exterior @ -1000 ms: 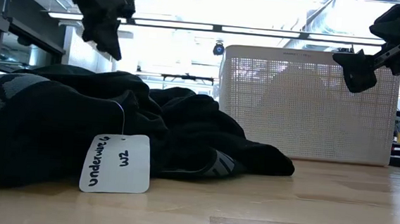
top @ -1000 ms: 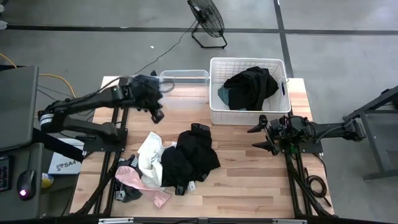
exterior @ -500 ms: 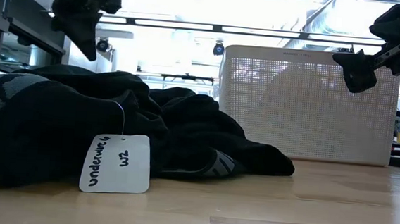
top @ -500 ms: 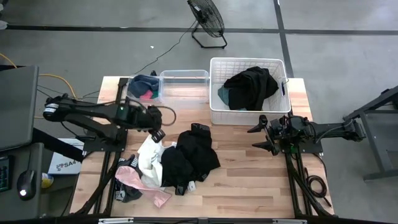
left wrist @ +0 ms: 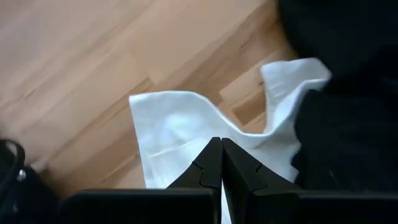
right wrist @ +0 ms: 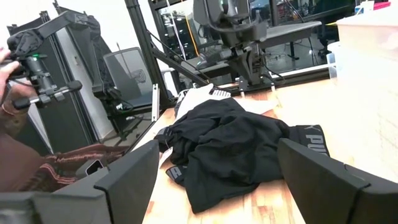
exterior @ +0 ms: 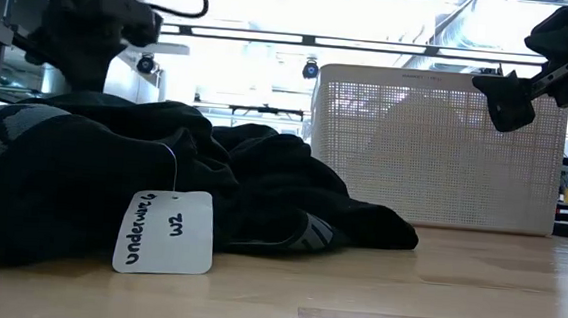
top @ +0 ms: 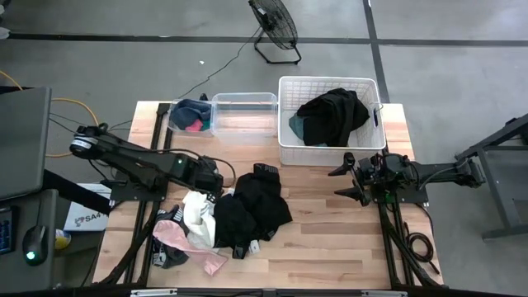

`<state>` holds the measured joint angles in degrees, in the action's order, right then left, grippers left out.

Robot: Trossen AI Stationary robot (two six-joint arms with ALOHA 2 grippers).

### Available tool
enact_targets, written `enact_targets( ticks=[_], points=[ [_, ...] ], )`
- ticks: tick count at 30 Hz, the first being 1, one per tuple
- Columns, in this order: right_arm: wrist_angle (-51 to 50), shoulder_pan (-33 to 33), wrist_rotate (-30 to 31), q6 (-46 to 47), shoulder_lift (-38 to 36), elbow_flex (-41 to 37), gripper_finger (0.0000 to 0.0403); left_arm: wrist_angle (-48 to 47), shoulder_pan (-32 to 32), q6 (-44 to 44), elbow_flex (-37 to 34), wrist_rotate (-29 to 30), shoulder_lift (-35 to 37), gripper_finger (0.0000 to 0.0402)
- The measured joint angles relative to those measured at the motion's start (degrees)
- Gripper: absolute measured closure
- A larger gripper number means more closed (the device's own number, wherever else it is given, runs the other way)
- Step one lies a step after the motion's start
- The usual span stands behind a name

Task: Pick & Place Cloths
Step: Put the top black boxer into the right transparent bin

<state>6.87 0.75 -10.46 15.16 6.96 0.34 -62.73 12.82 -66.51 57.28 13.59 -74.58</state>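
Note:
Near the table's left-middle lies a heap of cloths: a white cloth (top: 198, 210) (left wrist: 180, 130), a large black cloth (top: 252, 206) (exterior: 113, 167) (right wrist: 230, 143) and a pink cloth (top: 186, 239). My left gripper (top: 213, 183) (left wrist: 221, 142) points down at the white cloth's far edge, shut. Black and teal cloths (top: 334, 111) fill the white basket (top: 330, 80). Navy and pink cloths (top: 191, 115) sit in a clear bin. My right gripper (top: 342, 181) (right wrist: 217, 149) waits open, raised, right of the heap. My left gripper comes from above with its shut fingertips (left wrist: 211, 155) over the white cloth's upper fold (left wrist: 186, 140). I cannot tell whether they touch the cloth or have any of it between them.
A paper tag (exterior: 164, 231) hangs from the black cloth toward the near edge. A second clear bin (top: 246, 111) stands between the first bin and the basket at the far edge. Bare wood lies right of the heap and below the basket. A fan stands on the floor beyond the table.
My left arm has swung from beside the clear bin at the far left toward the near edge and come lower over the heap, ending at the white cloth's far edge. The cloths and my right arm have stayed still.

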Motion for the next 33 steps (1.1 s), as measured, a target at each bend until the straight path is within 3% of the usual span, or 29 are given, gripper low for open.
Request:
enact_targets(
  ticks=[5, 10, 16, 21, 24, 29, 33],
  points=[
    [-0.1, 0.0, 0.0, 0.0, 0.0, 0.0, 0.0085, -0.5, 0.0, -2.6, -0.1, -0.9, -2.7, 0.0401],
    [-0.1, 0.0, 0.0, 0.0, 0.1, 0.0, 0.0085, 3.6, 0.3, 1.0, -0.1, 0.1, -5.4, 0.0400],
    [-0.3, 0.0, 0.0, 0.0, 0.1, 0.0, 0.0085, 14.5, 2.3, 9.5, 0.0, 7.5, -6.1, 0.0374],
    [-0.3, 0.0, 0.0, 0.0, 0.1, 0.0, 0.0085, 21.6, 2.1, 12.7, 0.0, 16.0, -7.2, 0.0317],
    [-0.3, 0.0, 0.0, 0.0, 0.1, 0.0, 0.0085, 27.6, 1.0, 14.1, -0.1, 18.1, -9.2, 0.0271],
    [-0.5, 0.0, 0.0, 0.0, 0.1, 0.0, 0.0085, 43.1, -0.9, 24.8, -0.1, 13.7, -13.0, 0.0204],
    [-0.5, 0.0, 0.0, 0.0, 0.1, 0.0, 0.0085, 51.4, -3.7, 28.8, 0.1, 12.7, -15.4, 0.0175]
  ],
)
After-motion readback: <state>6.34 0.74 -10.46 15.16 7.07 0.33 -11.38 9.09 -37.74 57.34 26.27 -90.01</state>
